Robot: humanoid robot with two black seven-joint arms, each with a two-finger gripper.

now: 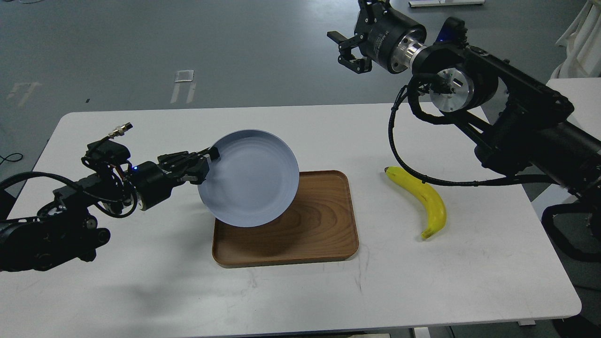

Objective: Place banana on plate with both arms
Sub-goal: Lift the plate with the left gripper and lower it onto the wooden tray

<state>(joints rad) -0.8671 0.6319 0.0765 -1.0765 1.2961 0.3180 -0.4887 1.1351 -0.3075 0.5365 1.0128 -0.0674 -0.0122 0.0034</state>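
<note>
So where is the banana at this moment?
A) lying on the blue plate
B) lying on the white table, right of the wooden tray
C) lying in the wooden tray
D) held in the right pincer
B: the banana lies bare on the white table, right of the wooden tray, while the left pincer holds the plate by its rim and the right pincer hangs high above, holding nothing.

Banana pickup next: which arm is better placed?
Right. The banana lies on the table's right side, under the right arm, whose end effector is raised and holds nothing. The left end effector is gripping the plate rim.
</note>
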